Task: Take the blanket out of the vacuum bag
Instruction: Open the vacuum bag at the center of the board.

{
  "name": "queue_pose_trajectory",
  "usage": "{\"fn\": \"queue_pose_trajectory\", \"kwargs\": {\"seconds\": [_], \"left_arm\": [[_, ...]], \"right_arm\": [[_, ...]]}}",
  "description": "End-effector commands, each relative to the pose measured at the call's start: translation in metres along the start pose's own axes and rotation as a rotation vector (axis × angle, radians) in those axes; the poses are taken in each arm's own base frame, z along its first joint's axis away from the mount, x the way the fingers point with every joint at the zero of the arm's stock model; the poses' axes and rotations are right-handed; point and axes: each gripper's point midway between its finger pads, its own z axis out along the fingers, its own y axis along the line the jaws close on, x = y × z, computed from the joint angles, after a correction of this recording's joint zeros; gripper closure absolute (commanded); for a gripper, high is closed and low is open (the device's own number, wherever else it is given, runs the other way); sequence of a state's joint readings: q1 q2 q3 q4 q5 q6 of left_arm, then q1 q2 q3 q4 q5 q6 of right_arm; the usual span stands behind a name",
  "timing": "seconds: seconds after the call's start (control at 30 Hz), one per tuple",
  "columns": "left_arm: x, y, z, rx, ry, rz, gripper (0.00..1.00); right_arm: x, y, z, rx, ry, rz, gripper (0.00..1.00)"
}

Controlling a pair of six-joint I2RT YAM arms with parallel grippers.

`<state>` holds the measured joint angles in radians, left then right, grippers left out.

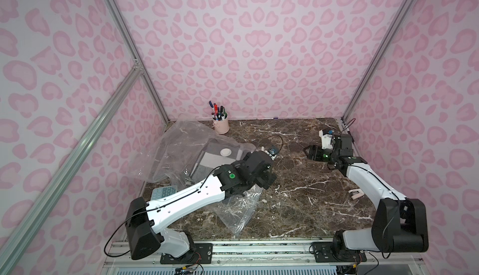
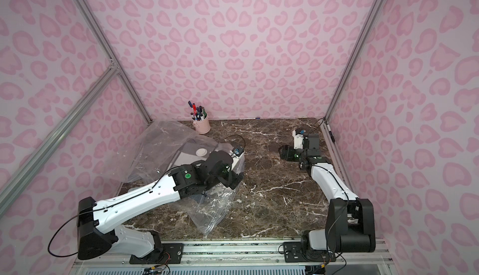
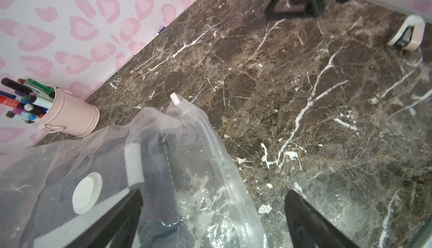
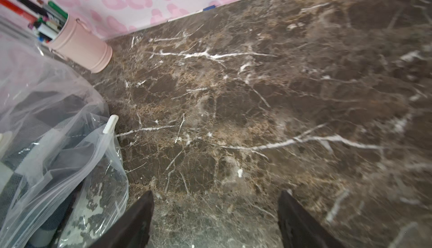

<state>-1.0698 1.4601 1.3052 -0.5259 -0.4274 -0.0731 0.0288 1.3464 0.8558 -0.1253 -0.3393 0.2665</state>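
The vacuum bag (image 1: 181, 144) (image 2: 155, 144) lies crumpled at the back left of the table, with its round white valve (image 1: 225, 152) (image 3: 87, 193) facing up. Its white slider clip (image 3: 175, 98) (image 4: 111, 124) sits at the end of the zip edge. The grey and white checked blanket (image 1: 215, 161) (image 3: 133, 158) (image 4: 35, 146) is inside the bag. My left gripper (image 1: 261, 172) (image 2: 228, 175) (image 3: 214, 211) hangs open over the bag's zip edge, with plastic lying under the gap between its jaws. My right gripper (image 1: 312, 153) (image 2: 286, 153) (image 4: 215, 211) is open over bare marble, to the right of the bag.
A pink cup of pens (image 1: 221, 125) (image 3: 70, 116) (image 4: 79, 45) stands at the back wall beside the bag. The front part of the vacuum bag (image 1: 238, 209) lies under my left arm. A calculator (image 1: 163, 192) rests at the left edge. A small pink-and-white object (image 1: 356, 193) (image 3: 408, 34) lies at the right.
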Motion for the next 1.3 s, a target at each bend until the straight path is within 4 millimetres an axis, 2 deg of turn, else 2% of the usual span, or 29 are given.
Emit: {"fn": "queue_pose_trajectory", "kwargs": {"seconds": [0.0, 0.1, 0.27, 0.33, 0.53, 0.67, 0.7, 0.77, 0.83, 0.87, 0.9, 1.07, 1.27], "left_arm": [[0.018, -0.004, 0.009, -0.149, 0.076, 0.082, 0.03], [0.028, -0.007, 0.019, -0.271, 0.127, 0.15, 0.03], [0.04, 0.01, 0.027, -0.513, 0.188, 0.254, 0.03], [0.047, 0.009, 0.033, -0.52, 0.198, 0.273, 0.0], [0.066, 0.007, 0.042, -0.538, 0.25, 0.295, 0.03], [0.085, 0.01, 0.05, -0.544, 0.297, 0.315, 0.11], [0.09, 0.013, 0.051, -0.552, 0.31, 0.321, 0.18], [0.096, 0.026, 0.05, -0.599, 0.335, 0.336, 0.46], [0.098, 0.045, 0.047, -0.655, 0.357, 0.33, 0.8], [0.096, 0.052, 0.046, -0.67, 0.356, 0.318, 0.91], [0.091, 0.06, 0.045, -0.68, 0.345, 0.295, 0.97], [0.046, 0.071, 0.049, -0.562, 0.177, 0.099, 0.97], [-0.015, 0.081, 0.045, -0.421, -0.066, -0.094, 0.97]], "right_arm": [[0.007, 0.0, -0.016, -0.023, -0.045, 0.041, 0.17], [0.018, 0.007, -0.025, -0.052, -0.042, 0.048, 0.17], [0.033, 0.017, -0.034, -0.108, -0.038, 0.056, 0.17], [0.039, 0.018, -0.034, -0.118, -0.027, 0.055, 0.17], [0.05, 0.017, -0.029, -0.127, 0.002, 0.055, 0.17], [0.049, 0.02, -0.027, -0.152, -0.002, 0.059, 0.17], [0.048, 0.021, -0.027, -0.159, -0.002, 0.06, 0.17], [0.047, 0.023, -0.028, -0.167, -0.002, 0.053, 0.17], [0.049, 0.023, -0.028, -0.166, 0.004, 0.05, 0.17], [0.049, 0.023, -0.028, -0.166, 0.005, 0.049, 0.17], [0.051, 0.023, -0.029, -0.169, 0.005, 0.051, 0.17], [0.058, 0.039, -0.034, -0.264, -0.006, 0.1, 0.17], [0.066, 0.088, -0.04, -0.362, 0.004, 0.064, 0.18]]}}
